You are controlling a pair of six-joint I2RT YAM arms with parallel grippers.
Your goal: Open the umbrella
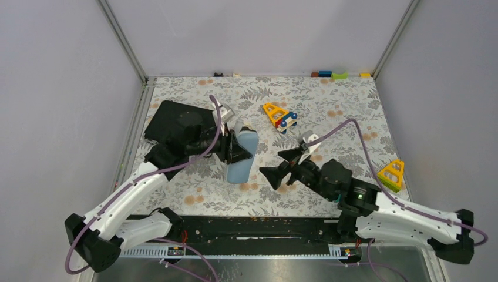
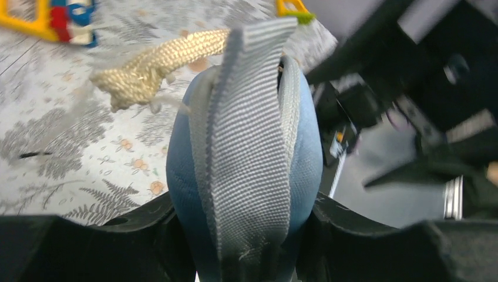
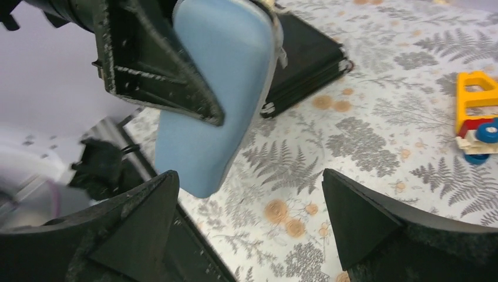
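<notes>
**A:** Where was the umbrella at that point?

**B:** Not in plain sight. The left gripper was clamped across a blue sleeve, seemingly raised off the table, just beside the flat black case. A cream braided cord spilled from the sleeve's mouth next to a grey webbing strap. I judged the umbrella was packed inside.

**A:** And the right gripper?

**B:** It was spread wide and held nothing. It pointed at the sleeve's lower end, near it but not touching.

**A:** So which step was that?

**B:** Unsheathing, by my reading, since opening hadn't begun. The next move would call for the right fingers to close on the sleeve's free end or the cord and draw away, with the left grip holding firm.
</notes>
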